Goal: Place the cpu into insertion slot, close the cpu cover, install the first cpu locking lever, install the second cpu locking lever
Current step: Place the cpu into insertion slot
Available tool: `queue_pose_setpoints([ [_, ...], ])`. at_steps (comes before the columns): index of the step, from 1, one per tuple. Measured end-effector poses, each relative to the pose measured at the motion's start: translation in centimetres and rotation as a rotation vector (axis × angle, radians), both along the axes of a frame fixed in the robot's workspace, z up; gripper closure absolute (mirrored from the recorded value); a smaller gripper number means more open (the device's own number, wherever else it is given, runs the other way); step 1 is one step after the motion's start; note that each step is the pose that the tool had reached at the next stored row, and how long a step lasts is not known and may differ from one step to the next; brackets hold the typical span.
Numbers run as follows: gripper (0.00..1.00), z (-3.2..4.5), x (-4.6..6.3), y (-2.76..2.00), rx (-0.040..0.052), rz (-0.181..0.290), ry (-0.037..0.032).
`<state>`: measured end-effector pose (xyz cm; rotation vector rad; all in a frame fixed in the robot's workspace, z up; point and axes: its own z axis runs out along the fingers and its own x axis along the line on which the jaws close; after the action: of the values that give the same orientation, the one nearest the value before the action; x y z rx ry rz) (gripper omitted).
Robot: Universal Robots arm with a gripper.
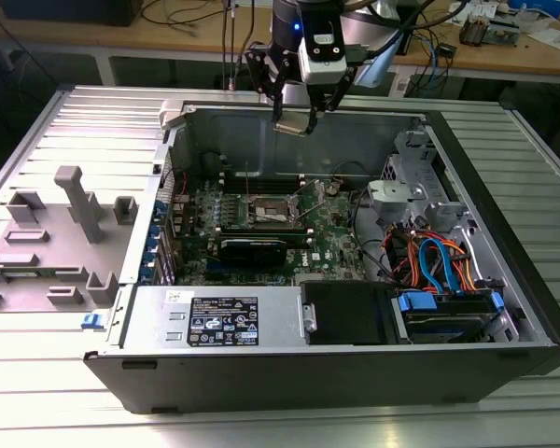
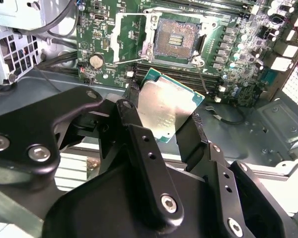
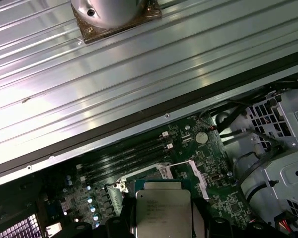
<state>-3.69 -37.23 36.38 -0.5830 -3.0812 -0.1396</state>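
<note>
**A:** Where is the cpu [image 2: 166, 106]?

**B:** It's in mid-air, tilted, clamped in the gripper [image 2: 161, 115]. The two black fingers [image 2: 139, 144] press on opposite edges, parted only by the chip's width.

**A:** And the insertion slot [image 2: 176, 42]?

**B:** It lies bare on the green motherboard [image 2: 228, 54] beyond the chip, apart from it. The cpu cover [image 2: 115, 34] is swung open just beside it.

**A:** How does it look from outside?

**B:** In the exterior view the gripper hangs at upper middle, above the far wall of the open computer case [image 1: 355, 364]. The slot sits near the frame's centre.

**A:** Is anything hidden?

**B:** The fingers cover the gripped edges. In the first wrist view the picture's edge cuts off part of the chip. In the exterior view it is hard to make out.
</note>
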Motion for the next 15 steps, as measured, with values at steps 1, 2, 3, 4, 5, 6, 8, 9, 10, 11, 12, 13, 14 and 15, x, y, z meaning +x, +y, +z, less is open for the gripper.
queue_pose_setpoints([
  [1, 0.46, -0.01, 0.00, -0.01, -0.0001, -0.009, 0.0000],
  [2, 0.46, -0.01, 0.00, -0.01, -0.0001, -0.019, 0.0000],
  [3, 0.46, -0.02, 0.00, -0.01, -0.0002, -0.035, 0.0000],
  [4, 0.46, -0.04, 0.00, -0.01, -0.0001, -0.047, 0.0000],
  [5, 0.46, -0.07, 0.00, -0.01, 0.0001, -0.064, -0.0001],
  [6, 0.46, -0.10, 0.00, -0.01, 0.0000, -0.079, -0.0001],
  [8, 0.46, -0.17, 0.00, -0.01, 0.0001, -0.113, -0.0001],
  [9, 0.46, -0.22, 0.00, -0.01, 0.0001, -0.134, 0.0000],
  [10, 0.46, -0.28, 0.00, -0.01, 0.0000, -0.155, 0.0002],
  [11, 0.46, -0.33, 0.00, -0.01, 0.0000, -0.167, 0.0004],
  [12, 0.46, -0.36, 0.00, -0.02, -0.0001, -0.173, 0.0011],
  [13, 0.46, -0.40, -0.01, -0.02, -0.0004, -0.188, 0.0032],
  [14, 0.46, -0.42, 0.00, -0.02, -0.0004, -0.198, 0.0036],
  [15, 0.46, -0.43, 0.00, -0.03, -0.0004, -0.207, 0.0045],
])
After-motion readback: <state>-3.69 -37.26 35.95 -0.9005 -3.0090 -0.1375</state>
